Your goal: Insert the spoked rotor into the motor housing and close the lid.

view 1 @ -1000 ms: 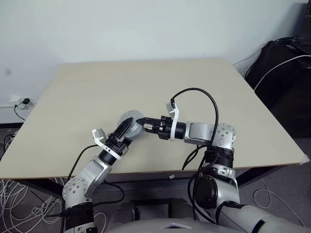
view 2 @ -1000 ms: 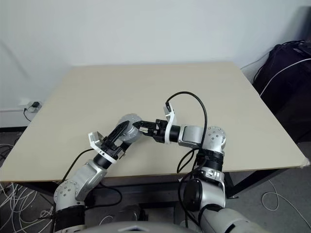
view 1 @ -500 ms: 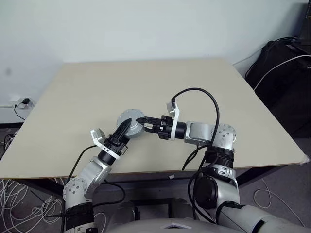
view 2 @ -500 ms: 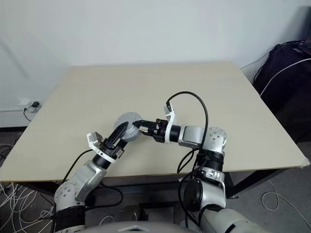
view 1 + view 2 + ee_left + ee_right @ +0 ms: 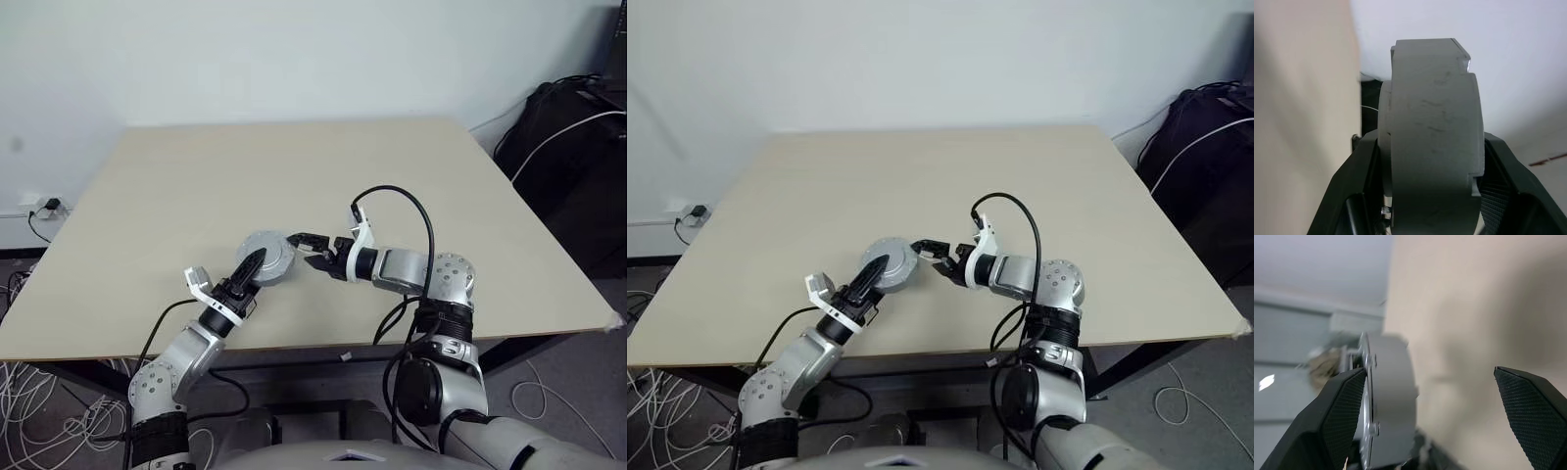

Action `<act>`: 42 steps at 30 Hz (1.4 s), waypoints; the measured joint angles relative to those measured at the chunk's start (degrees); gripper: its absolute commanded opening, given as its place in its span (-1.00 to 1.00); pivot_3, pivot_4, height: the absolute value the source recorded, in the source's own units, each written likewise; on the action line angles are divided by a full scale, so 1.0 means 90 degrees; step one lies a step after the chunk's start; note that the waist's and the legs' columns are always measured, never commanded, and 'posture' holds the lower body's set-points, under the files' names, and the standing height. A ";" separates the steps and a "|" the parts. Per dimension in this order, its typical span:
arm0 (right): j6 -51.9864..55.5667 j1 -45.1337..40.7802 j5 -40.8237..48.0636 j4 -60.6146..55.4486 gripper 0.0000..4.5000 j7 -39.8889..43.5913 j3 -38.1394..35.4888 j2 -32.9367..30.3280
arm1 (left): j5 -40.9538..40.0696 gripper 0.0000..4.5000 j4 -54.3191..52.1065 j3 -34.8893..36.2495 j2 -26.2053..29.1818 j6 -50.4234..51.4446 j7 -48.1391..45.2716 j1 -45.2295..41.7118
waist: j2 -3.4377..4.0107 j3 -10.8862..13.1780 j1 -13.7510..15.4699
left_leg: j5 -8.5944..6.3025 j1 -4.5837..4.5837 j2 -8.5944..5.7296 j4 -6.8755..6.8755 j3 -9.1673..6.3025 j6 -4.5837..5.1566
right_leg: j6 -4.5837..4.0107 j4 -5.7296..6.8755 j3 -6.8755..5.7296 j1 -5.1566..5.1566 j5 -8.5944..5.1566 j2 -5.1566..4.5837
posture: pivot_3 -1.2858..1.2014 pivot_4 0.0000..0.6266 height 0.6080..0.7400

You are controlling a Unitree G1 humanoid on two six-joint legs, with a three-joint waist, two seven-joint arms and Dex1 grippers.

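A round silver-grey lid faces up, low over the table's front part. In the left wrist view it sits against a thick grey round body, the motor housing. My left gripper is shut on this stack from the near side, its black fingers pressing on both sides. Just to the right of the stack my right gripper stands open, its pads wide apart with nothing between them, the stack's edge beside one finger. The spoked rotor is hidden.
The beige table spreads wide behind and to both sides of the grippers, and its front edge lies close beneath the arms. A black bag with white cables sits on the floor at the right.
My right gripper has opened, tilted downward and drawn back a little to the right of the stack's edge. The left gripper has tightened on the stack.
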 measured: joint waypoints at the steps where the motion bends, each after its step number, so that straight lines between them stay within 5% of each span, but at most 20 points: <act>1: -0.0089 0.0056 -0.0103 0.0089 1.00 -0.0037 0.0004 -0.0063 | 0.0122 -0.05 0.0004 0.0044 -0.0011 -0.0168 0.0024 -0.0032 | 0.0000 0.0000 0.0008 | 0.0000 -0.0001 0.0000 0.0001 0.0000 0.0000 | -0.0007 0.0000 0.0000 -0.0001 0.0005 0.0000 | 0.03 -1.00 1.00; 21: -0.0200 0.0295 -0.0188 -0.0226 1.00 0.0390 0.0245 -0.0236 | 0.2302 -0.05 0.2118 0.1659 -0.0428 -0.3645 0.1351 -0.1983 | -0.0002 0.0001 0.0032 | 0.0003 -0.0012 0.0005 0.0023 -0.0004 0.0002 | 0.0031 -0.0021 0.0000 0.0011 0.0060 0.0014 | 0.03 -1.00 1.00; 27: -0.0643 0.0840 -0.0492 -0.1219 1.00 0.1485 0.1737 -0.1104 | 0.2509 -0.05 0.2419 0.1860 -0.0427 -0.3905 0.1473 -0.2046 | -0.0006 0.0001 0.0045 | 0.0003 -0.0016 0.0002 0.0024 -0.0014 0.0004 | 0.0069 -0.0052 -0.0004 0.0025 0.0055 0.0015 | 0.03 -1.00 1.00; 34: -0.3126 0.1531 -0.2121 -0.1848 1.00 0.3287 0.4153 -0.2543 | 0.2536 -0.05 0.2474 0.1957 -0.0457 -0.3997 0.1520 -0.2077 | -0.0015 0.0003 0.0010 | 0.0003 -0.0017 0.0004 0.0025 -0.0010 0.0004 | 0.0085 -0.0073 -0.0004 0.0026 0.0066 0.0015 | 0.03 -1.00 1.00; 42: -0.4093 0.1690 -0.2650 -0.1836 1.00 0.3899 0.4550 -0.2510 | 0.2464 -0.05 0.2487 0.2196 -0.0556 -0.4063 0.1807 -0.2154 | -0.0058 0.0002 0.0058 | 0.0003 -0.0016 0.0006 0.0037 -0.0010 0.0005 | 0.0078 -0.0080 -0.0004 0.0035 0.0084 0.0016 | 0.03 -1.00 1.00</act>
